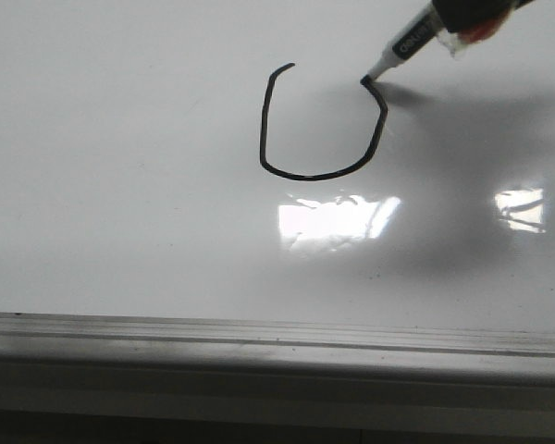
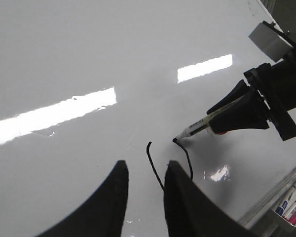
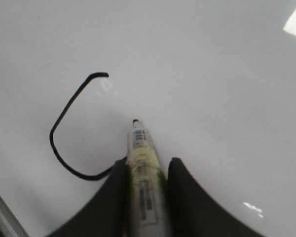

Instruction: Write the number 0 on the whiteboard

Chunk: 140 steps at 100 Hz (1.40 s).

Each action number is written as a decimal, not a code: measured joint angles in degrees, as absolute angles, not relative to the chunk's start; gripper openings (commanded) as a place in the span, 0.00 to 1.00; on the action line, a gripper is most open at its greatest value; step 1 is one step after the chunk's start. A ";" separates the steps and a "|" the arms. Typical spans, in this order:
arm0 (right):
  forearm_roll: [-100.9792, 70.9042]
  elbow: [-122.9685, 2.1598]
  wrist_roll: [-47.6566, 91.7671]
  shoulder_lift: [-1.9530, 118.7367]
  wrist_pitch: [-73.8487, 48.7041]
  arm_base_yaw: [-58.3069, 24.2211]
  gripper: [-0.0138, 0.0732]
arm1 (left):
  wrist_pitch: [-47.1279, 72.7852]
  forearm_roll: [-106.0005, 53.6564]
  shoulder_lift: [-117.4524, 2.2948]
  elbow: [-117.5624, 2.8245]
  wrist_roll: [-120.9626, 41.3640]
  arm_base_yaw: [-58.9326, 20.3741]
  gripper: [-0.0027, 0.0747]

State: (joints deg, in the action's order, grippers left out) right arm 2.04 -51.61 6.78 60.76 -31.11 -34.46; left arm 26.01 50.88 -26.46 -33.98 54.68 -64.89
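Observation:
The whiteboard (image 1: 120, 185) fills the front view. On it is a thin black stroke (image 1: 310, 176), U-shaped and open at the top, not a closed 0. My right gripper (image 1: 462, 20) is shut on a white marker (image 1: 409, 43) whose black tip touches the stroke's upper right end. In the right wrist view the marker (image 3: 140, 143) sits between the closed fingers of the right gripper (image 3: 147, 165), with the stroke (image 3: 64, 111) beside it. My left gripper (image 2: 147, 165) hovers open and empty over the board, with the stroke (image 2: 187, 155), marker (image 2: 200, 127) and right gripper (image 2: 222, 118) beyond it.
A grey metal frame rail (image 1: 277, 347) runs along the board's near edge. Bright light strips reflect on the board (image 1: 338, 222). Spare markers lie in a tray (image 2: 291, 202) past the board's edge in the left wrist view.

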 measured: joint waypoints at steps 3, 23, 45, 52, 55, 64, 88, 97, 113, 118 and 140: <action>2.04 -51.94 6.69 61.18 -30.94 -34.46 0.10 | 25.92 50.88 -26.46 -33.98 54.68 -64.89 0.24; 2.04 -54.34 6.66 63.75 -29.62 -34.46 0.10 | 25.78 50.88 -26.46 -33.98 54.68 -64.89 0.24; 2.42 -54.81 6.56 65.14 -28.00 -35.58 0.10 | 25.47 50.88 -26.46 -33.98 54.68 -64.89 0.24; 2.83 -54.81 6.56 65.84 -27.08 -36.44 0.10 | 25.43 50.88 -26.46 -33.98 54.68 -64.89 0.24; 3.12 -54.81 6.56 66.15 -26.58 -36.98 0.10 | 25.33 50.88 -26.46 -33.98 54.68 -64.89 0.24; 3.48 -55.00 6.56 67.14 -25.75 -38.22 0.10 | 25.33 50.88 -26.46 -33.98 54.68 -64.89 0.24; 3.92 -55.09 6.53 67.81 -25.53 -39.33 0.10 | 24.54 50.88 -26.46 -33.98 54.68 -64.89 0.24; 3.92 -55.09 6.53 67.81 -25.78 -39.33 0.10 | 24.54 50.88 -26.46 -33.98 54.68 -64.89 0.24; 3.56 -55.22 6.43 67.81 -26.72 -39.99 0.10 | 24.52 50.88 -26.46 -33.98 54.68 -64.89 0.24; 3.44 -55.22 6.43 68.02 -27.32 -40.65 0.10 | 24.52 50.88 -26.46 -33.98 54.68 -64.89 0.24; 2.89 -55.12 6.32 68.27 -28.61 -42.23 0.10 | 24.42 50.88 -26.46 -33.98 54.68 -64.89 0.24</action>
